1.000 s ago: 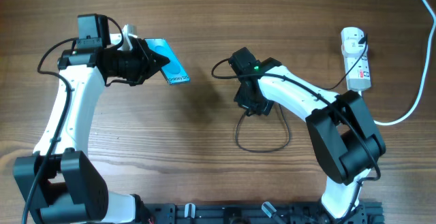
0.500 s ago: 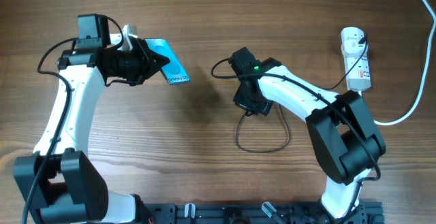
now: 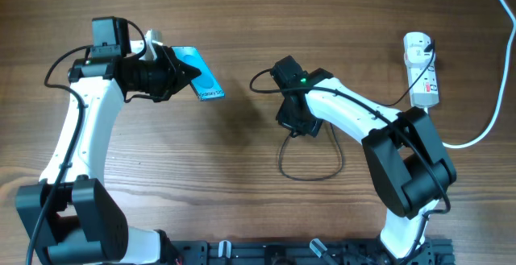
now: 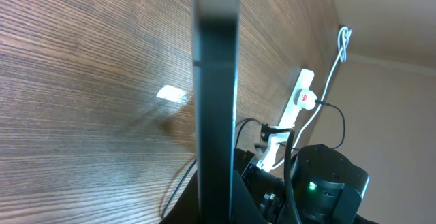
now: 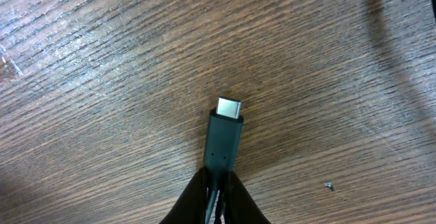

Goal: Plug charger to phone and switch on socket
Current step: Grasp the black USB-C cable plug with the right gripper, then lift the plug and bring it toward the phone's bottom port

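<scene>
So, grasps done, mating not: left gripper is clamped on the phone, held aloft, and right gripper is closed on the charger, bare tip sticking out just ahead of its fingers. Tip and phone are well apart, nothing plugged. Socket sits well off from both grippers, and I judge the switch step not yet started.

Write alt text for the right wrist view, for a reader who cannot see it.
The right hand grips the charger by its black plug at the bottom centre of the frame. The plug's silver connector tip points up the frame, with the brown wood-grain table filling the background.
</scene>
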`<state>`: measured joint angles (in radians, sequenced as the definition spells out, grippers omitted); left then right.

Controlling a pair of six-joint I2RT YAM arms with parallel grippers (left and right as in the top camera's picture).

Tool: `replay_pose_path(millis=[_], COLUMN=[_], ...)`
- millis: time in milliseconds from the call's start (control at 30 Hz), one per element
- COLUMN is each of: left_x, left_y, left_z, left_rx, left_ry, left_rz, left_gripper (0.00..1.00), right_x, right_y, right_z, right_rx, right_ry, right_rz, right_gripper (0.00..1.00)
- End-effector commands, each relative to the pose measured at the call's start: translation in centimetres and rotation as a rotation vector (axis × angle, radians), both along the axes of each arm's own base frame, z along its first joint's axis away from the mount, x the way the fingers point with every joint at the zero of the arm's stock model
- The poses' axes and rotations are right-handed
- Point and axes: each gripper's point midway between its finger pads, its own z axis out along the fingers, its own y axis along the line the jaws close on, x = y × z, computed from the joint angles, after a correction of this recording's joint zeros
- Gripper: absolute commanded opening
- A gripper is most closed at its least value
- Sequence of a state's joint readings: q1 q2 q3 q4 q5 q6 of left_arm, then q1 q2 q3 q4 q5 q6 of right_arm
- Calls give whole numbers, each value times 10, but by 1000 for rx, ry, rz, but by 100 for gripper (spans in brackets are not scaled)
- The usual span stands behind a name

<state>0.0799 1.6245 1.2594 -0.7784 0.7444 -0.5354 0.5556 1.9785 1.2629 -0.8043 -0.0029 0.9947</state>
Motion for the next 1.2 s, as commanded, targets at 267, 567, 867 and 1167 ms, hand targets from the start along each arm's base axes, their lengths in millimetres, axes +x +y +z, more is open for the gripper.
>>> replay_pose_path(millis=[267,567,867,1167], left_x=[0,3,18,4], left_y=[0,-1,-36,-73], left_z=[11,14,83,97], left_rx=[-4,-2,-264,-303], left_ry=[-41,-74,-408,-522], left_rz=[-11,-28,-243,-410], left_gripper=[4,4,4,4], right_x=[0,18,-21,-63], right_y=[-7,17,76,121], right_z=[-19,19,173,189], right_rx=[-50,63,511,546], right_ry=[5,-94,-381,-416], right_rz=[17,248,763,919], right_gripper=[11,4,4,4])
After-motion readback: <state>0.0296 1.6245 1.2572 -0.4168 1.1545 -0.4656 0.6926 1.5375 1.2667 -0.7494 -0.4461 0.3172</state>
